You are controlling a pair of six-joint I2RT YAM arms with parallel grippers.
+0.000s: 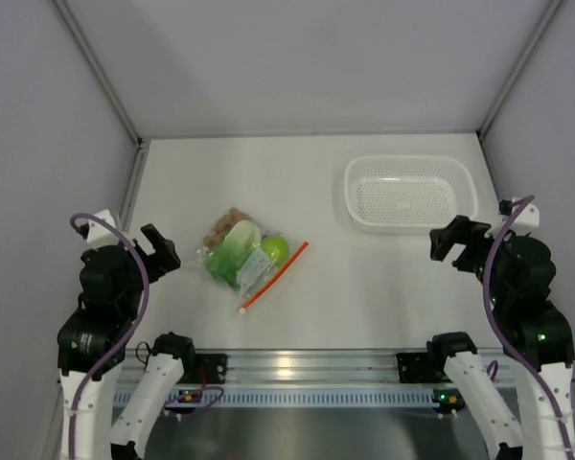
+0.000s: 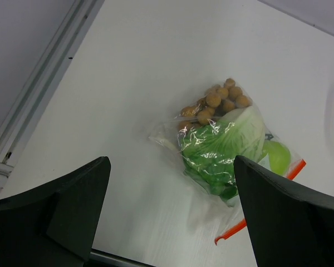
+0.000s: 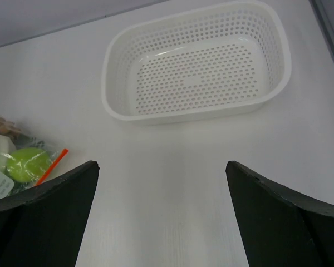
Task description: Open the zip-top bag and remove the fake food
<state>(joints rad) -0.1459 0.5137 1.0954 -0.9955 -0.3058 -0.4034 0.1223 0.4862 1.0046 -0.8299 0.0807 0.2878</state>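
Zip-top bag (image 1: 249,254) lies on the table (image 1: 364,297), left of centre. Inside it: cluster of balls (image 1: 227,222) at the far end, lettuce (image 1: 232,251) in the middle, round fruit (image 1: 275,251) just right of the lettuce. Zip strip (image 1: 273,276) runs along the bag's right, near edge. Basket (image 1: 350,196) sits far right on the table, well apart from the bag (nothing in it). Left gripper (image 1: 168,254) stands left of the bag, not touching it; right gripper (image 1: 439,241) stands at the basket's near right corner.
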